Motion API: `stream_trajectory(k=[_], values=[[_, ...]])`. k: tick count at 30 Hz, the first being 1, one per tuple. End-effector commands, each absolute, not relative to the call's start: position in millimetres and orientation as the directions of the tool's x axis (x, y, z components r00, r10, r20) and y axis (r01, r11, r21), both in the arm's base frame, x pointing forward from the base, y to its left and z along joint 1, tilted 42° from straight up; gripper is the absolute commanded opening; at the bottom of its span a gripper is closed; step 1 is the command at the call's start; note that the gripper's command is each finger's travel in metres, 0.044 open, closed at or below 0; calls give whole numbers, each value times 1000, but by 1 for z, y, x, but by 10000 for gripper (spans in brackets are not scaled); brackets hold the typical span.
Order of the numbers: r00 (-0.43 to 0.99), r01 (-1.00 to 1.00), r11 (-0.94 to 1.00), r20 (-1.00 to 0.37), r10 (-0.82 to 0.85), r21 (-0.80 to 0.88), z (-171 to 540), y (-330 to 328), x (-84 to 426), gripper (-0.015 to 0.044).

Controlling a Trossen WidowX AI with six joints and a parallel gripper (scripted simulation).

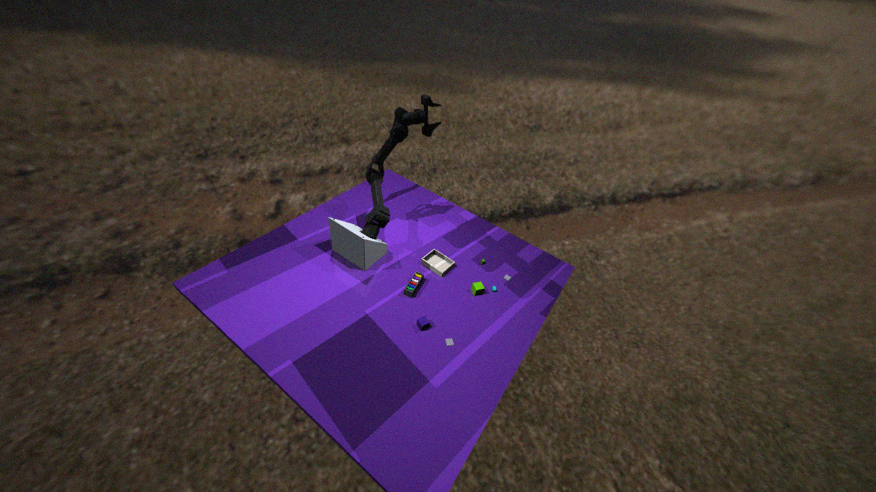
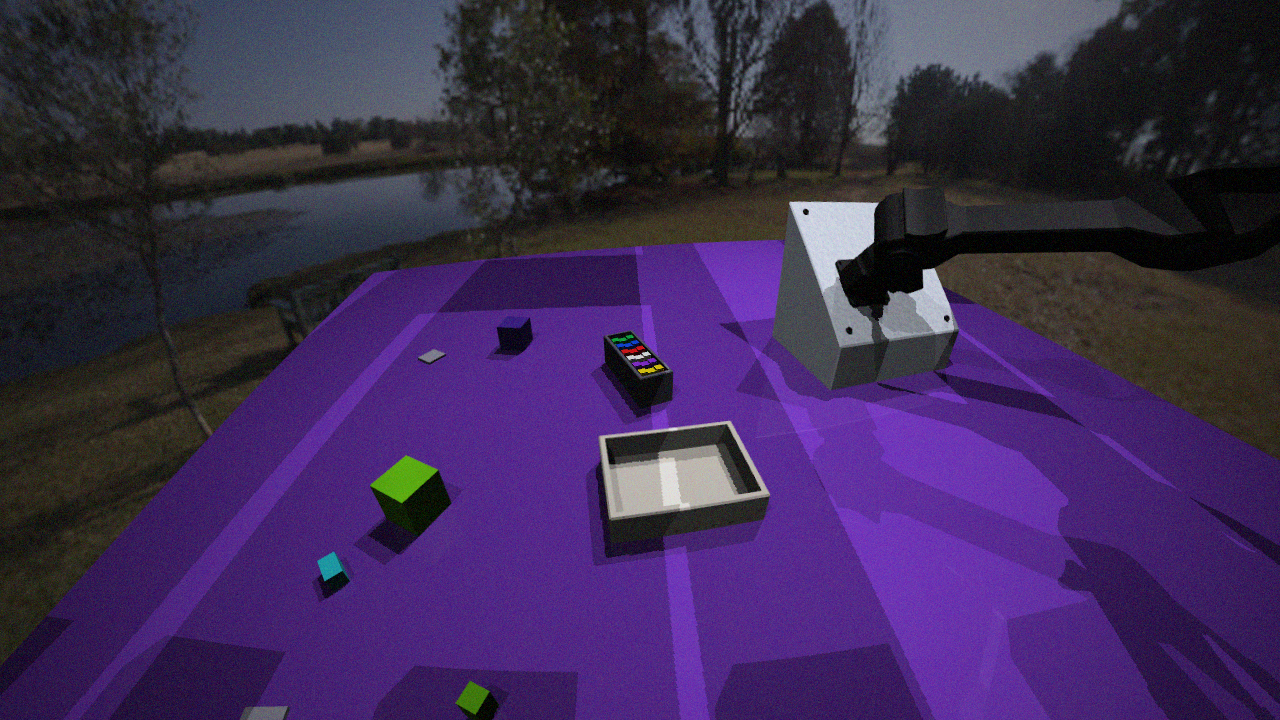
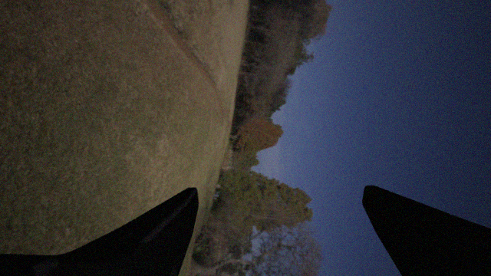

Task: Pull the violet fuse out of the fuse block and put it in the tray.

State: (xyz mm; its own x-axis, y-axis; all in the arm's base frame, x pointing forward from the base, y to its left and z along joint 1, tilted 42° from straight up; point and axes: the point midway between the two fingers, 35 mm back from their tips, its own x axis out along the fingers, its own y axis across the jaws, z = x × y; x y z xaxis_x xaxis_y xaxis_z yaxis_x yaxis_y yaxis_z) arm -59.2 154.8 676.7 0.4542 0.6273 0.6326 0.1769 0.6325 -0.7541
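Tile (image 1: 507,277) (image 2: 264,713): nearest my exterior camera, flat.
Cube (image 1: 477,288) (image 2: 409,494): left of the tray.
Violet fuse (image 2: 643,364): seated in the block (image 1: 408,293) (image 2: 657,390).
Tray (image 1: 432,269) (image 2: 689,519): near the block.
My gripper (image 1: 439,114) (image 3: 280,195): raised, fingers spread.

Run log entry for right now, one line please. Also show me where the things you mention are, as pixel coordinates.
gripper (image 1: 440,115) (image 3: 280,195): open, nothing between fingers | arm: raised, away from fuse block (image 1: 410,292) (image 2: 653,387) | violet fuse (image 2: 643,363): in block | tray (image 1: 446,270) (image 2: 689,523): no fuse inside
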Motion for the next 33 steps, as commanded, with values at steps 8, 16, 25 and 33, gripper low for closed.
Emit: stream_trajectory(k=[8,16,25,33], values=[[571,138,698,632,524,-703,678,109,23,190],[689,1,790,573,444,-614,663,69,99,60],[841,-92,881,437,318,-464,616,14,199,60],[930,-196,913,228,290,-358,549,-20,281,60]])
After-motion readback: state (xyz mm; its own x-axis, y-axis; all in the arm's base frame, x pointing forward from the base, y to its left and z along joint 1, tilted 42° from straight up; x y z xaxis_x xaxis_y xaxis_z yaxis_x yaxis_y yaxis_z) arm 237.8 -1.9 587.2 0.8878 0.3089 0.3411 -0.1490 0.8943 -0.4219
